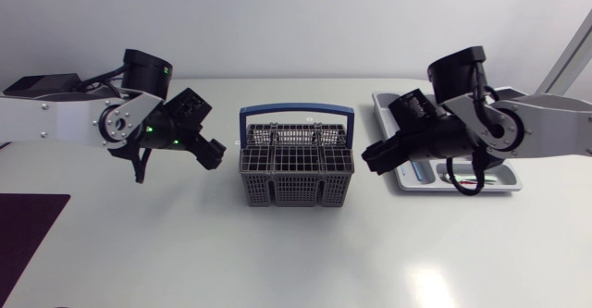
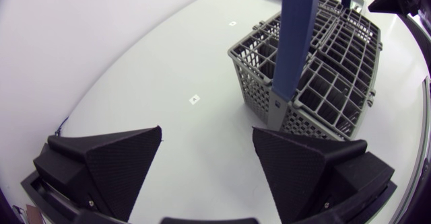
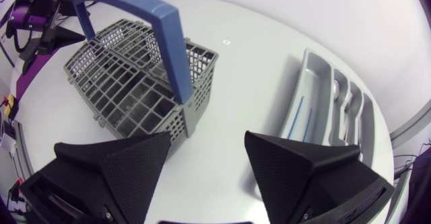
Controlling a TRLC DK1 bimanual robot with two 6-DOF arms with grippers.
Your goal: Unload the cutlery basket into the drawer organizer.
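- The white counter (image 1: 296, 252) carries everything.
- The left arm (image 1: 65, 121) comes in from the left and the right arm (image 1: 546, 128) from the right. Both bend toward the middle.
- The grey cutlery basket (image 1: 296, 174) stands upright at the counter's centre, between the two arms and touching neither. Its blue handle (image 1: 296, 110) arches upright across the top, over the cells.
- The grey drawer organizer (image 3: 316, 83) lies flat on the counter to the basket's right, well apart from it. From above, the right arm hangs over it and hides much of its middle.
- A dark purple mat (image 1: 23, 234) lies at the counter's near left corner, far from the basket.
- The left hand (image 2: 207, 140) is spread wide over bare counter, just beside the basket's left wall.
- The right hand (image 3: 207, 140) is also spread wide, between basket and organizer.
- A blue-handled piece (image 3: 301, 109) and some silver cutlery (image 3: 343, 99) lie in separate organizer slots.
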